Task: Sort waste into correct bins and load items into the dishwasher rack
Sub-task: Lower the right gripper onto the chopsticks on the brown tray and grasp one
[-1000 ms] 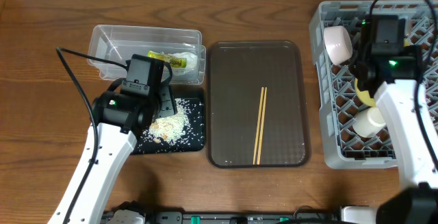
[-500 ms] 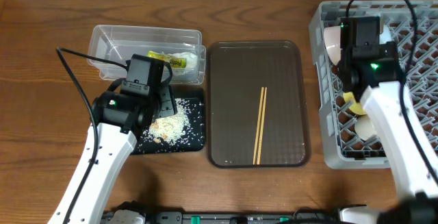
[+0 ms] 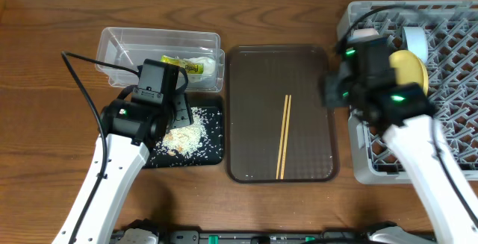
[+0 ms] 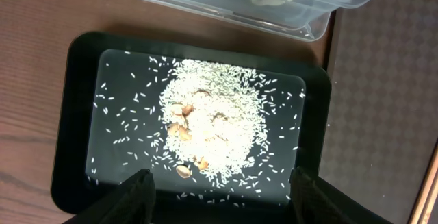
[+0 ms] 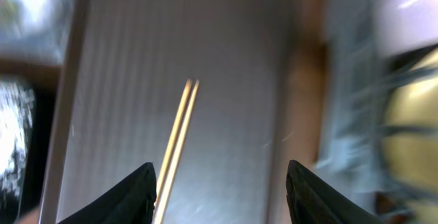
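Observation:
My left gripper (image 4: 222, 179) hangs open high above the black tray (image 4: 75, 114), which holds a heap of rice scraps (image 4: 212, 125). Behind it the clear tub (image 3: 119, 46) contains the green-and-orange wrapper (image 3: 183, 66) and the white tissue (image 3: 207, 66). The chopsticks (image 3: 284, 136) lie side by side on the brown serving tray (image 3: 254, 72). My right gripper (image 5: 220, 169) is open and empty above that tray's right part, with the chopsticks (image 5: 178, 135) by its left finger. A yellow plate (image 3: 408, 65) stands in the grey rack (image 3: 358, 162), a pale bowl (image 3: 416, 39) behind it.
The brown serving tray sits between the black tray and the rack, with a narrow strip of wooden table (image 3: 342, 124) on its right. The right wrist view is motion-blurred. The left arm's cable (image 3: 82, 61) loops over the table by the clear tub.
My right gripper has opened and swung left from over the rack to the brown tray's right side. The yellow plate stays in the rack. The left arm has not moved.

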Tool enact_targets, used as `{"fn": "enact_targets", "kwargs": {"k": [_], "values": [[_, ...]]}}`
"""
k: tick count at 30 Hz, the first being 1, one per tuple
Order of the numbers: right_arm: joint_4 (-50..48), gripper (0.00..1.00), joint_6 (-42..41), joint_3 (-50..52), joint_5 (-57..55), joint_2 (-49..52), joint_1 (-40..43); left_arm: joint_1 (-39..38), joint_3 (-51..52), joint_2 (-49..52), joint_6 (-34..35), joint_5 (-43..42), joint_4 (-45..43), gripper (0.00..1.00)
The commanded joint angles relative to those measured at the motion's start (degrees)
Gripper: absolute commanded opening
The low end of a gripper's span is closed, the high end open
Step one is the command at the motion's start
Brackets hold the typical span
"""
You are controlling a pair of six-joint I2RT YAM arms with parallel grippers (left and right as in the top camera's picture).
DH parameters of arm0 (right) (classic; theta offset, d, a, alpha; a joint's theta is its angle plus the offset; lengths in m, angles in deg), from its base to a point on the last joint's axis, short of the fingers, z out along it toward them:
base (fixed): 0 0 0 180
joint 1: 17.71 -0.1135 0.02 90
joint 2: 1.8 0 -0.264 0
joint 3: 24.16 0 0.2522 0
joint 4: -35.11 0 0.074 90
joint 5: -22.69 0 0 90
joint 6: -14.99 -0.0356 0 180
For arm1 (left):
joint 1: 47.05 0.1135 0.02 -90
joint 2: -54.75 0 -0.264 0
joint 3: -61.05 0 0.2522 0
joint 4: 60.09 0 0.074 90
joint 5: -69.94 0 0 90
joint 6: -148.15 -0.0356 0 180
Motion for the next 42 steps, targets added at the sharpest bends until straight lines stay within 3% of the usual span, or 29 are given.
{"fn": "enact_targets", "kwargs": {"k": [1,7,17,29,42], "values": [[-1.5,0.58,-6.4,5.4,4.4,4.2,-3.6,0.3,-0.3,0.3,0.3,0.7,0.2,0.66],[-8.7,0.54,-12.3,12.1,1.5,11.7,-8.6,0.3,-0.3,0.3,0.3,0.7,0.2,0.66],[-12.7,0.53,-17.0,13.2,-2.3,18.9,-13.0,0.3,-0.3,0.3,0.3,0.7,0.2,0.66],[-11.9,0.46,-19.6,13.3,-3.6,19.5,-13.4,0.3,-0.3,0.3,0.3,0.7,0.2,0.66],[-11.4,0.49,-20.8,13.8,-5.0,19.6,-13.9,0.3,-0.3,0.3,0.3,0.7,0.2,0.66]]}}
